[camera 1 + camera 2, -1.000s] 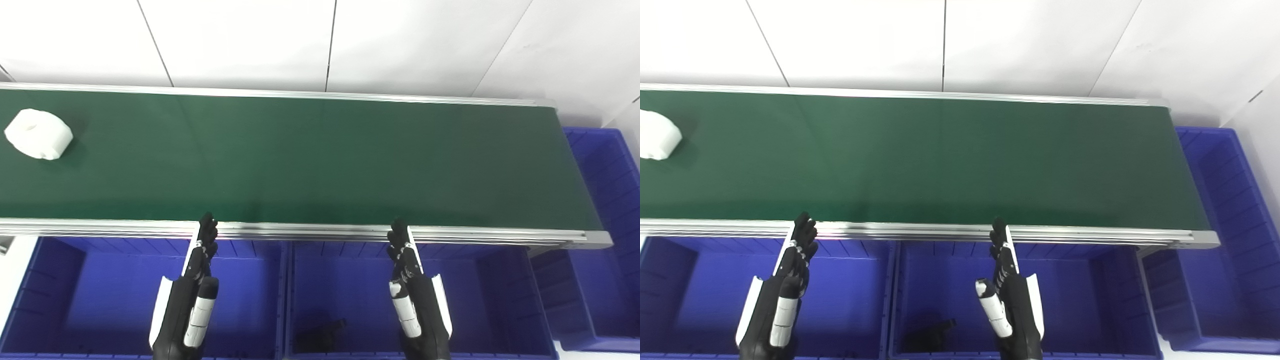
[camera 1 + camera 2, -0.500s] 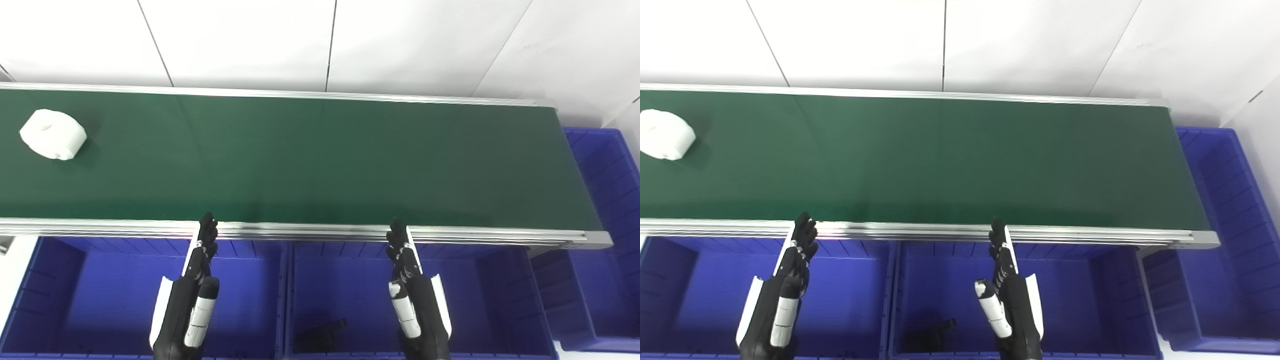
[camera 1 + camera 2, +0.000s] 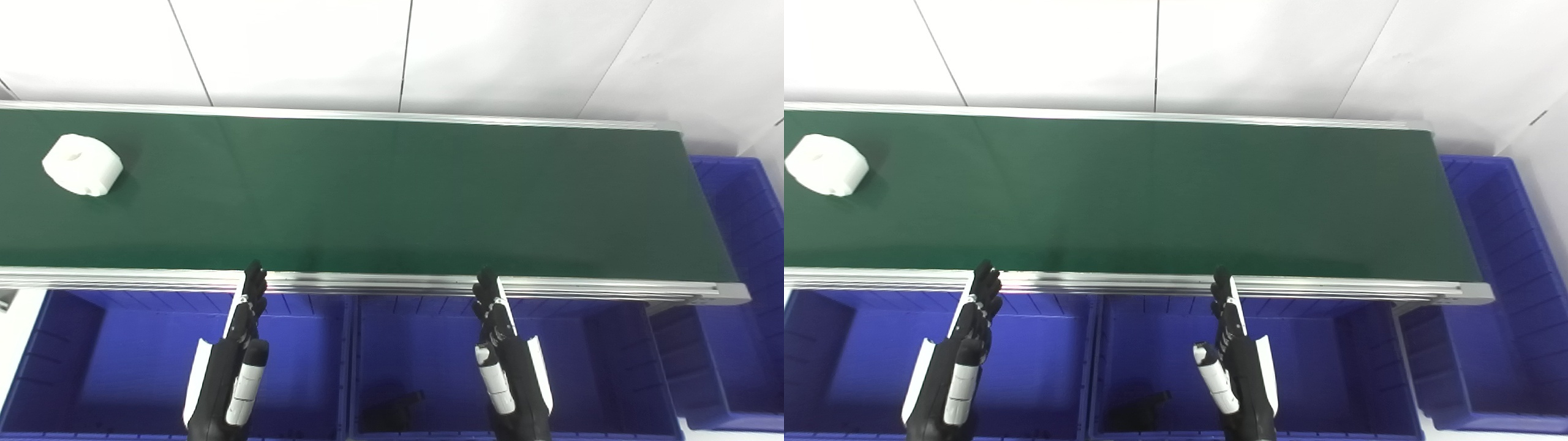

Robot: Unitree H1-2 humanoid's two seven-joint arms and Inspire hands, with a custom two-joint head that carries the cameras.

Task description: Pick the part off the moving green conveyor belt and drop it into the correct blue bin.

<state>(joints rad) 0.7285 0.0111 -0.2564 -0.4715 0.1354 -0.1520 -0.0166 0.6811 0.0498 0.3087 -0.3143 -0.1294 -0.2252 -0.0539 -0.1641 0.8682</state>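
Holding both my hands up over the blue bins, I am keeping the fingers straight and together, pointing to the far side, and they are gripping nothing. My left hand (image 3: 229,367) is hanging above the left bin (image 3: 122,367), and its fingertips (image 3: 254,275) are reaching just to the near metal rail (image 3: 380,283) of the conveyor. My right hand (image 3: 508,373) is hanging above the middle bin (image 3: 612,361) in the same pose, with the thumb lying along the palm side. Between the two hands, a small dark thing (image 3: 392,413) is lying on the floor of the middle bin; I cannot tell what it is.

Farther out, the green conveyor belt (image 3: 392,196) is stretching from left to right across the scene. The white part (image 3: 82,173), round with a hollow on top, is sitting on the belt at the far left, well apart from both my hands. Another blue bin (image 3: 750,245) is standing at the right end of the belt. Behind the conveyor, a white paneled wall (image 3: 392,55) is filling the far side.
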